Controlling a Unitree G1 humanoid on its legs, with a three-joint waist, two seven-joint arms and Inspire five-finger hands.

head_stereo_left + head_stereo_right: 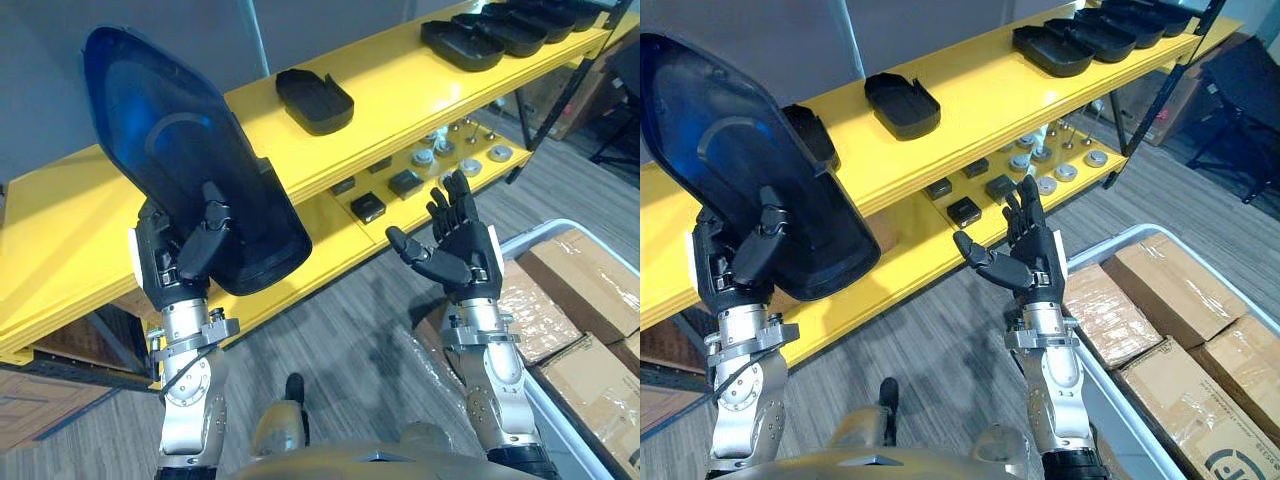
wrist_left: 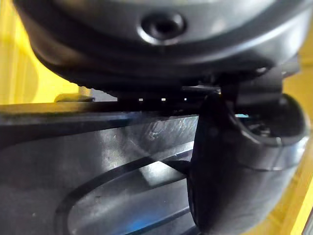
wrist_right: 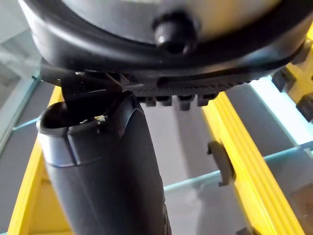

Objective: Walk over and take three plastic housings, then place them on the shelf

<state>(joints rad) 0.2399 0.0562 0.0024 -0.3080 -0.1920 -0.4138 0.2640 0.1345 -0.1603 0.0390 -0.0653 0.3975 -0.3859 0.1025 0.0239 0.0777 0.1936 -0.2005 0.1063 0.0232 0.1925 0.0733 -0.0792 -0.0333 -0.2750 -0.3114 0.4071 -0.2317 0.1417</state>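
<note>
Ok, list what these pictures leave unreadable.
Left hand fingers: behind the held housing, head views.
Row of housings: cut by the top edge, count unclear.
Small parts on the lower shelf: too small to identify.
One shelf housing: partly behind the held one, right eye view.

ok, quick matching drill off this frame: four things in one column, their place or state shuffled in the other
Things:
1. left hand
2. right hand
3. cardboard boxes
4. round metal parts

Place or state:
A. on the lower shelf
B. shut on a plastic housing
C. open, holding nothing
D. in the bin

Pairs: 1-B, 2-C, 3-D, 4-A
</note>
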